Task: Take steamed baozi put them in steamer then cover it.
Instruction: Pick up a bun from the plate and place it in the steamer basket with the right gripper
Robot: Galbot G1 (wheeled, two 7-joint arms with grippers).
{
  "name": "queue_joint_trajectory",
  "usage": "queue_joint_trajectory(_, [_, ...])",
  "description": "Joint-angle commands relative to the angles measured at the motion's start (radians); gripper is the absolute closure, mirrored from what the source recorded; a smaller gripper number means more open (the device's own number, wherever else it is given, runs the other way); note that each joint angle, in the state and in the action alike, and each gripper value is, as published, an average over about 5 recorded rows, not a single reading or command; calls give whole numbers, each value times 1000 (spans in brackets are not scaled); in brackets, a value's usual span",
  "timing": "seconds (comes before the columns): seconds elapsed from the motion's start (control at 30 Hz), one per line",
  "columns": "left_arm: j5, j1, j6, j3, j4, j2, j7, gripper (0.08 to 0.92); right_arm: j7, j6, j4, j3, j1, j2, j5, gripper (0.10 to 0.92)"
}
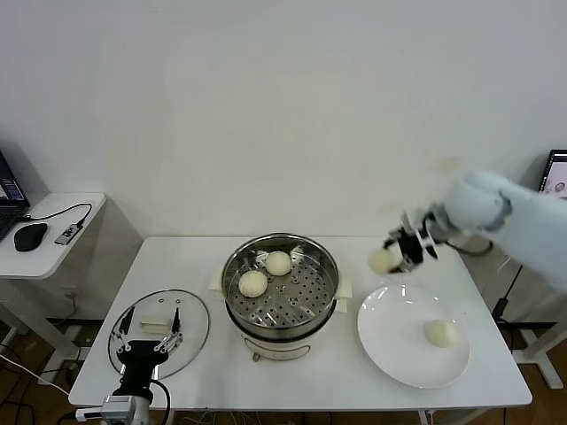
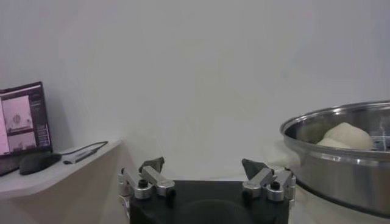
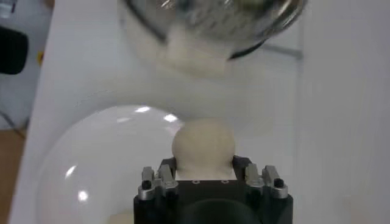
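Note:
My right gripper point(image 1: 394, 255) is shut on a cream-white baozi point(image 1: 383, 260), held in the air above the table between the steamer and the white plate; the wrist view shows that bun point(image 3: 203, 145) squeezed between the fingers. Two baozi point(image 1: 252, 283) point(image 1: 278, 263) lie on the perforated tray of the steel steamer point(image 1: 282, 292). One more baozi point(image 1: 441, 333) rests on the plate point(image 1: 390, 341). The glass cover point(image 1: 190, 332) lies flat at the front left. My left gripper point(image 1: 149, 333) hangs open well above it, holding nothing.
A side desk point(image 1: 53, 212) with a mouse and laptop stands left of the table. A monitor edge point(image 1: 555, 173) shows at the far right. The steamer's rim point(image 2: 341, 140) looms close beside the left gripper point(image 2: 204, 167).

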Motion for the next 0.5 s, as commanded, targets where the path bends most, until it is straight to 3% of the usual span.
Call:
queue_joint_trajectory(0.03, [1,0,-1,-5,-4,-2,-2,177,9,112,-38,-100,218,264,106,444])
queue_joint_trajectory(0.27, [3,1,-1,-13,-12,-8,-4,177,37,277,-41,-160,149,428,65,435])
queue_joint_trajectory(0.5, [2,6,-2,-25,-22,-18,-5,177,39,485,-93,-204,85,535,-69,431])
